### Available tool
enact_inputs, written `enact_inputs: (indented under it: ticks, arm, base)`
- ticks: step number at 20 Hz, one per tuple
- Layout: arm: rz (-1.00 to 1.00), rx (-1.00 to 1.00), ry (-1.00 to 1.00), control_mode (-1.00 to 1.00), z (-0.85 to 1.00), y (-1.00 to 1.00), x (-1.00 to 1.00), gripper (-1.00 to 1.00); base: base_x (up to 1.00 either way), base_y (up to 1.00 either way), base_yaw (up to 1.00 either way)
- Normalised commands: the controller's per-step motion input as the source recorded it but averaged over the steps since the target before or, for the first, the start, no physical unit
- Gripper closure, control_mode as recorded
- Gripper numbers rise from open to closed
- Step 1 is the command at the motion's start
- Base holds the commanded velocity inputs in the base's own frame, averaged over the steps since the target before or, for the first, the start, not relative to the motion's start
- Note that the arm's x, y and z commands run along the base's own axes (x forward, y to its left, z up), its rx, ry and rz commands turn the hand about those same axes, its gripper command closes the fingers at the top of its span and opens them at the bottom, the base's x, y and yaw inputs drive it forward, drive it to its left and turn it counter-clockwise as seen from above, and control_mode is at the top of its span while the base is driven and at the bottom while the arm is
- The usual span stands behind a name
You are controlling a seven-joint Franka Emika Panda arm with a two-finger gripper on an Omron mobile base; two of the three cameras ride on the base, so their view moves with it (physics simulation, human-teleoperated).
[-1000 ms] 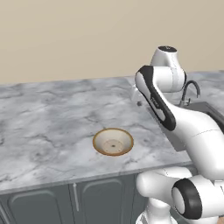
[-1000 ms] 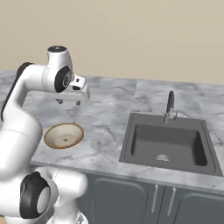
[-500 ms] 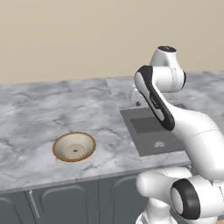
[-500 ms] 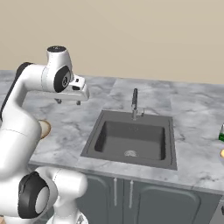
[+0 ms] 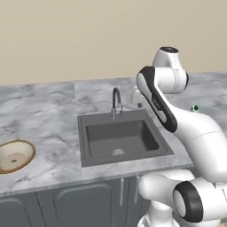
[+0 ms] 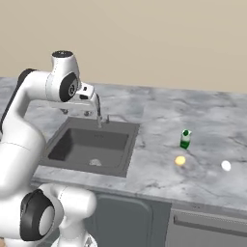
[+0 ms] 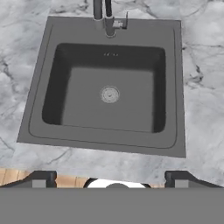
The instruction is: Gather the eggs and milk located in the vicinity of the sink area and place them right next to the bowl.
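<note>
Milk (image 6: 185,139) stands right of sink (image 6: 89,144).

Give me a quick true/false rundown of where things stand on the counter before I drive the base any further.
1. The milk stands upright on the counter, on the far side of the sink from the bowl. True.
2. The tool is shut on an egg. False: the tool is open, its fingers wide apart, with nothing between them.
3. The bowl sits on the counter apart from the sink. True.
4. A white egg lies in the sink basin. False: it lies on the counter, beyond the milk; the basin holds only its drain.
5. The milk has tipped over. False: it is upright, cap on top.
</note>
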Motion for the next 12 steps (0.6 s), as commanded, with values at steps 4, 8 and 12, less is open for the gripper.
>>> enact_inputs:
  ticks: [4,8,12]
  arm:
    - [0.0,0.0,0.0,1.0,0.0,0.0,0.0,-1.0]
    - [0.0,0.0,0.0,1.0,0.0,0.0,0.0,-1.0]
    - [0.0,0.0,0.0,1.0,0.0,0.0,0.0,-1.0]
  base:
    - [0.0,-1.0,0.0]
    - [0.0,-0.94,0.0]
    - [0.02,-0.89,0.0]
